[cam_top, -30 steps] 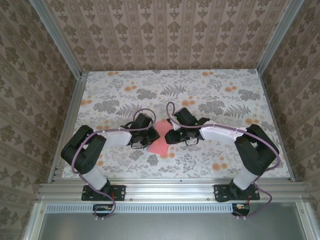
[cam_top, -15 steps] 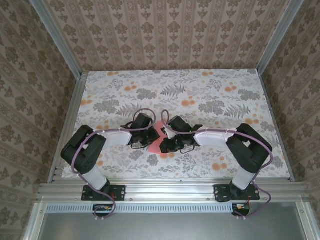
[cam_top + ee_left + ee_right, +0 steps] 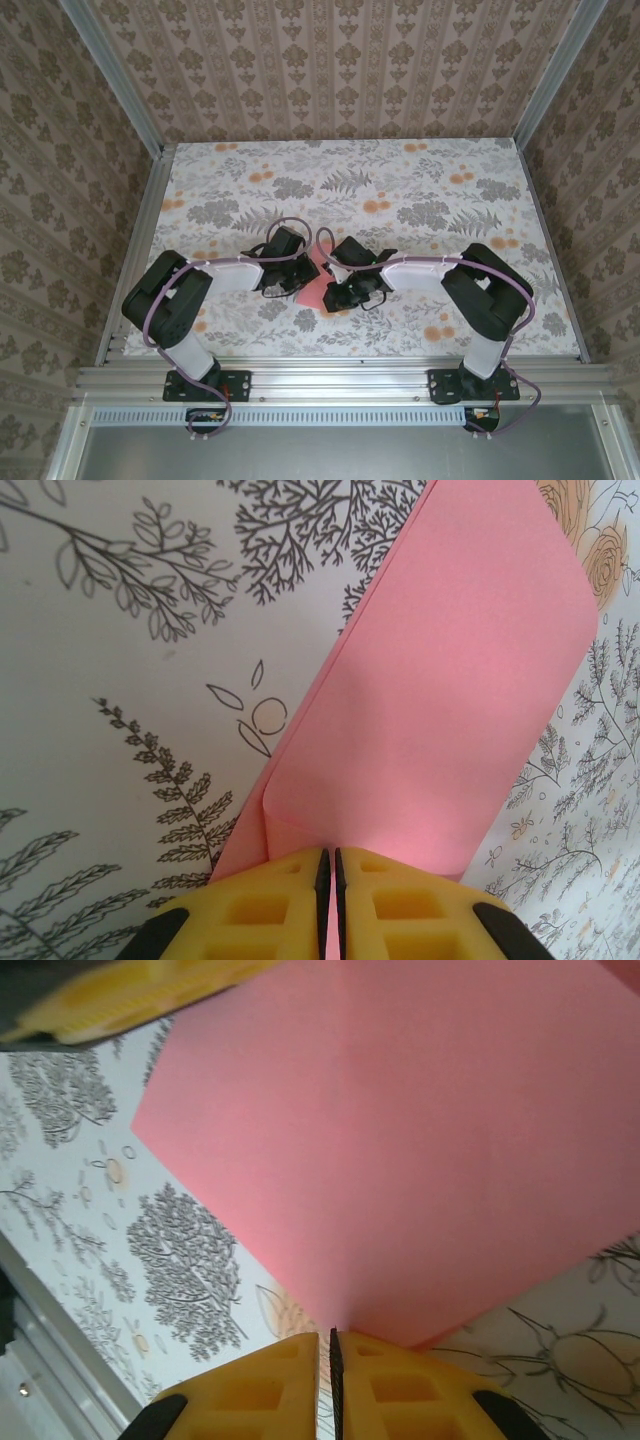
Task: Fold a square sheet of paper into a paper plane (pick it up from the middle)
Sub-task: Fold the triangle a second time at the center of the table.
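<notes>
The square sheet of paper (image 3: 314, 292) is salmon pink and lies bent between the two grippers at the middle of the table. In the left wrist view the paper (image 3: 450, 680) curves over on itself, and my left gripper (image 3: 330, 865) is shut on its near edge. In the right wrist view the paper (image 3: 420, 1140) rises from the jaws with a faint crease up its middle, and my right gripper (image 3: 331, 1345) is shut on its lower corner. From above, the left gripper (image 3: 300, 280) and the right gripper (image 3: 331, 290) almost touch, hiding most of the sheet.
A floral tablecloth (image 3: 400, 180) with orange printed flowers covers the table. Aluminium rails (image 3: 140, 250) run along the sides and near edge, with patterned walls behind. The left gripper's yellow finger (image 3: 120, 1000) shows close by in the right wrist view.
My right gripper has swung left onto the paper and closed its jaws. Less of the pink sheet shows from above. The left arm has stayed put.
</notes>
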`<state>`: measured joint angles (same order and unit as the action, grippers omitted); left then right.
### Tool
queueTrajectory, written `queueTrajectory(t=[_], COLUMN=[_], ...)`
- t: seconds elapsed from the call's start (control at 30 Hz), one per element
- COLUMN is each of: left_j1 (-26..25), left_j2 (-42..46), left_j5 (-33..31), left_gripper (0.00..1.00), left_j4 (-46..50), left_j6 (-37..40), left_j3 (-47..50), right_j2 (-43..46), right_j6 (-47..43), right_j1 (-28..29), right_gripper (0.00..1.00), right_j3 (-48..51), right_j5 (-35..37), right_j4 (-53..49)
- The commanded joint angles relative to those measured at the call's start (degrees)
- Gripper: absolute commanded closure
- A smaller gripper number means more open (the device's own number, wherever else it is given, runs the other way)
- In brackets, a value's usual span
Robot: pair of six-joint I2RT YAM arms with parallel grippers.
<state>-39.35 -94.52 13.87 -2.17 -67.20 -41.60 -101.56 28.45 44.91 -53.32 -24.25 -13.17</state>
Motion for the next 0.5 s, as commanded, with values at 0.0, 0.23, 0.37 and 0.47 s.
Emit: queueTrajectory(t=[0.0,0.23,0.37,0.47], left_j1=[-0.19,-0.1,0.01,-0.02], left_j2=[-0.93,-0.95,-1.0,-1.02], left_j5=[-1.63,-1.9,-1.92,-1.68], left_gripper=[0.86,0.86,0.86,0.86], left_j4=[4.48,4.89,4.92,4.9], left_j6=[1.7,1.9,1.93,2.01], left_j3=[0.66,0.92,0.91,0.87], right_j2=[-1.18,-1.67,-0.34,3.56], right_j6=[-1.23,-0.73,0.89,2.42], right_j1=[-0.14,-0.67,-1.37,-2.3], right_gripper=[0.86,0.86,0.86,0.85], right_j3=[-0.4,0.8,1.73,2.19], right_j5=[2.97,4.22,1.78,-1.33], right_j4=[-3.44,-3.44,-2.57,0.01])
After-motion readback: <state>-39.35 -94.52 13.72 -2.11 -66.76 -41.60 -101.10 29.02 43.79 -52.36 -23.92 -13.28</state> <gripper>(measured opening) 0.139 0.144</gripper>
